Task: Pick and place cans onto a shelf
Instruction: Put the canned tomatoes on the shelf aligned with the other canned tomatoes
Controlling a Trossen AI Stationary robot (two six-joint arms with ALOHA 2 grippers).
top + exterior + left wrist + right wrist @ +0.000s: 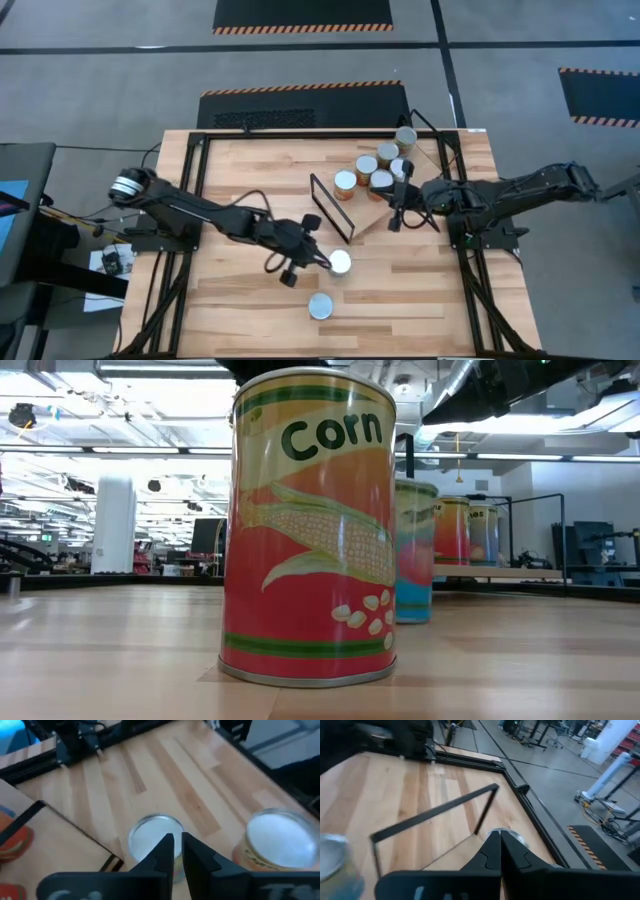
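A silver-topped can [340,263] stands upright on the tabletop, also in the left wrist view [152,834]. My left gripper [324,262] [177,841] is shut, its tips above this can's left rim. A "Corn" can [320,306] [310,530] [277,840] stands nearer the front edge. The shelf board [372,212] lies at centre right, with its black wire frame [330,208] [435,810] at the left end. Several cans [381,181] stand on its far part. My right gripper [393,223] [496,838] is shut and empty over the board, close to a can [512,838]. My left gripper has its shut fingertips [167,845] over the near rim [150,851] of the silver-topped can, coming from the table's left and slanting down. I cannot tell whether they touch it. The can stands upright on the table.
Black rails [195,200] run along the table's left and right sides. Bare slatted tabletop [240,310] lies at the front left. In the low view a blue-labelled can [415,550] stands behind the "Corn" can. Cables [430,150] run by the shelf's far corner.
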